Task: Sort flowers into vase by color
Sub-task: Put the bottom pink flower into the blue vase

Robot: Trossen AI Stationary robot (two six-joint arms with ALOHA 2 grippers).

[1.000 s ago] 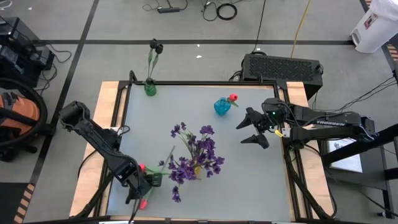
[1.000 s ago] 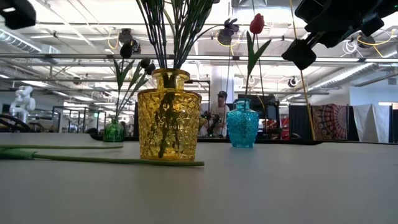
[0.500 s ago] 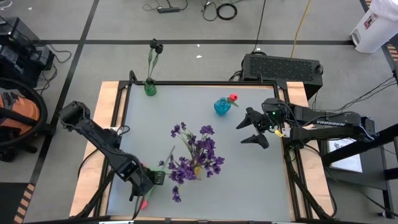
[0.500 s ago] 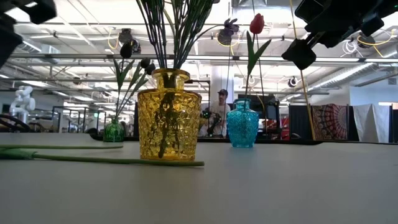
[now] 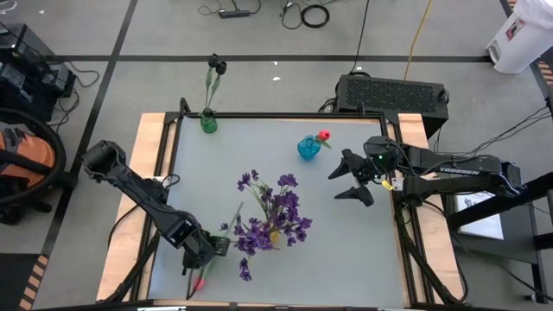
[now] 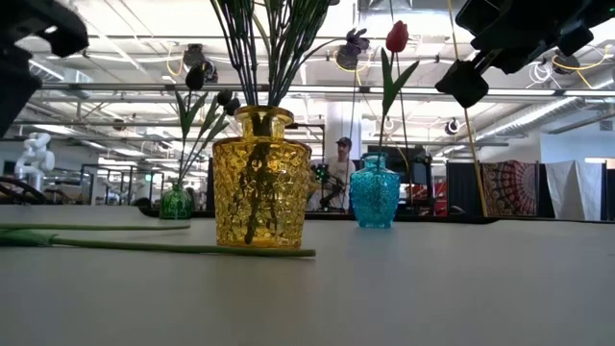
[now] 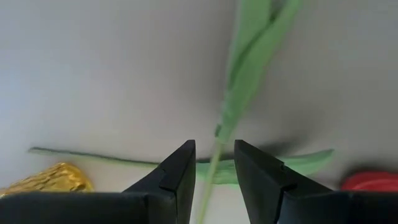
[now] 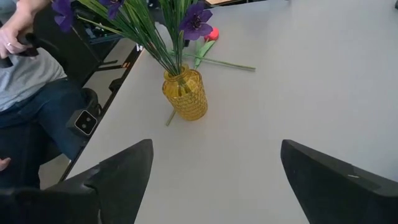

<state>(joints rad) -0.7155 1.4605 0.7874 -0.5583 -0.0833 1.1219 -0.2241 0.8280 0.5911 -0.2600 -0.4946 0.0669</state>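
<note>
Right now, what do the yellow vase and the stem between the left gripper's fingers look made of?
The yellow vase looks like tinted translucent glass with a glossy dimpled surface. The stem under the left gripper looks like matte green plastic, smooth and evenly colored, though that's less certain.

Grey floor (image 5: 259,78) crossed by black tape lines, cables lying on it; beyond the table, an open hall with ceiling beams (image 6: 115,91), bright lights, black partitions (image 6: 456,192)

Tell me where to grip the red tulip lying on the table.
Grip the red tulip on its thin green stem, coming straight down. It lies flat on the table, and the left end effector already straddles it, open.
</note>
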